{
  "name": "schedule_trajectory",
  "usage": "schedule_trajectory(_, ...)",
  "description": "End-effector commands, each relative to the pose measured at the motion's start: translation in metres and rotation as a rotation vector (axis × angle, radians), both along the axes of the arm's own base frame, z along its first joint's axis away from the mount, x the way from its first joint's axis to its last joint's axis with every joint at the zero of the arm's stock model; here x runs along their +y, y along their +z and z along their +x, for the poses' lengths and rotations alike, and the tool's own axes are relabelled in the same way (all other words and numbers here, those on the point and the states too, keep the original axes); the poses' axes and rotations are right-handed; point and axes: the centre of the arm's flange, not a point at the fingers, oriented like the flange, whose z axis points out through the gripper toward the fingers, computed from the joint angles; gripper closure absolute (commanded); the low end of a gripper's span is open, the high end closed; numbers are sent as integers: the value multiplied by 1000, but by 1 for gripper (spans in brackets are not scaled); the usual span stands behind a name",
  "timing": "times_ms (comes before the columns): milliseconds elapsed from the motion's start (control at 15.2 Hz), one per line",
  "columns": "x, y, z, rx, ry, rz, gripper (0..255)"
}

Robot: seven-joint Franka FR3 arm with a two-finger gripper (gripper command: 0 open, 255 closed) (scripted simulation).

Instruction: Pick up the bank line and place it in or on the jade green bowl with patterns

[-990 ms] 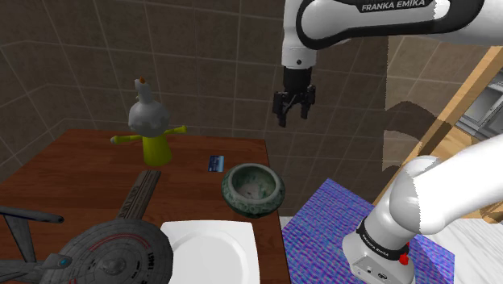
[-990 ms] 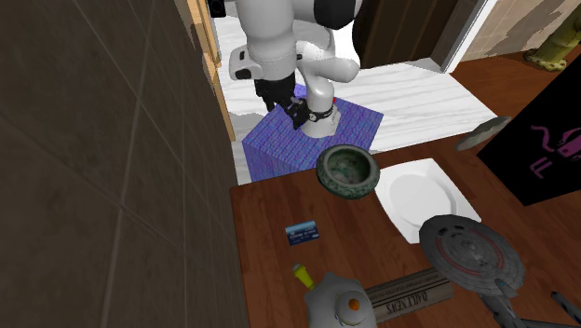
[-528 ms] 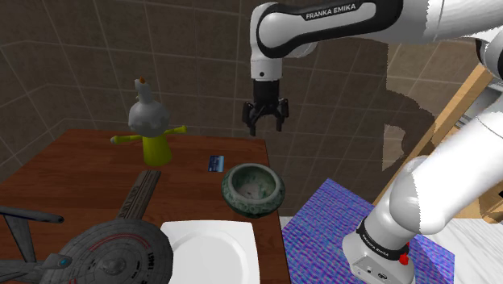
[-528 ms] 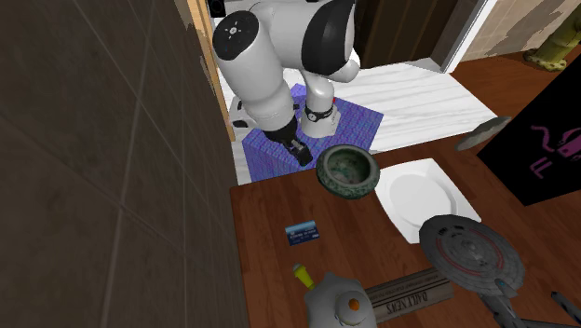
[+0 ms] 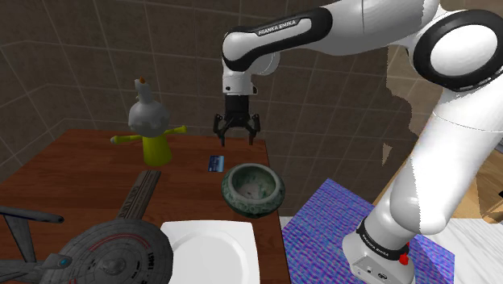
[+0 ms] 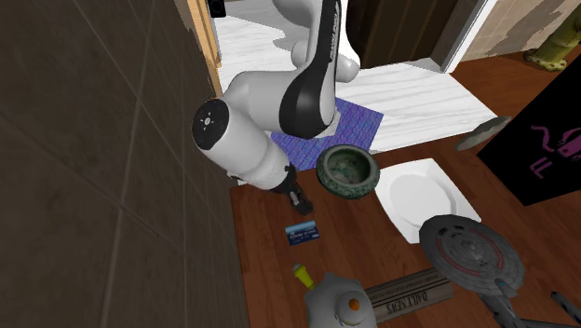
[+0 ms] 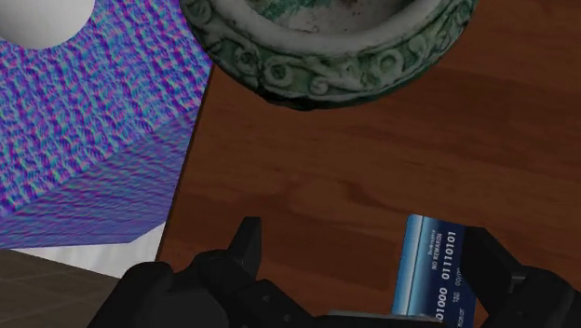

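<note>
The bank card, small and blue [image 5: 215, 162], lies flat on the brown wooden table [image 5: 72, 173] near its far edge. It also appears in the second exterior view as a blue card [image 6: 302, 232]. The green patterned bowl [image 5: 253, 189] stands beside it at the table's edge, its carved rim [image 7: 326, 70] upright. My gripper [image 5: 235, 131] hangs open a short way above the card, pointing down. In the wrist view the card [image 7: 433, 270] lies between the spread fingers, close to one fingertip [image 7: 486, 256], untouched. The gripper [image 6: 300, 202] sits over the card, not the bowl [image 6: 347, 171].
A white square plate [image 5: 211, 248] lies in front of the bowl. A grey starship model [image 5: 105, 252], a flat grey strip [image 5: 139, 194] and a grey-and-yellow bottle figure [image 5: 150, 125] take up the shoulder view's left. The purple-blue stand [image 5: 334, 230] stands beside the table. A tiled wall rises behind.
The arm has swung toward the shoulder view's left and come down, from beyond the table's edge to just above the card. The fingers stayed open.
</note>
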Motion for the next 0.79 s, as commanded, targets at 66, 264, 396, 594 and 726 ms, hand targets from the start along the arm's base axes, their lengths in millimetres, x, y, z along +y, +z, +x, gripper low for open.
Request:
schedule_trajectory(66, 14, -28, 26, 51, -79, 33, 0)
schedule_trajectory(264, 25, -56, 54, 99, -155, 65, 0)
schedule_trajectory(396, 28, -65, 56, 106, -166, 70, 0)
schedule_trajectory(594, 34, -78, 50, 106, -166, 70, 0)
schedule_trajectory(726, 38, -87, 45, 106, -166, 70, 0)
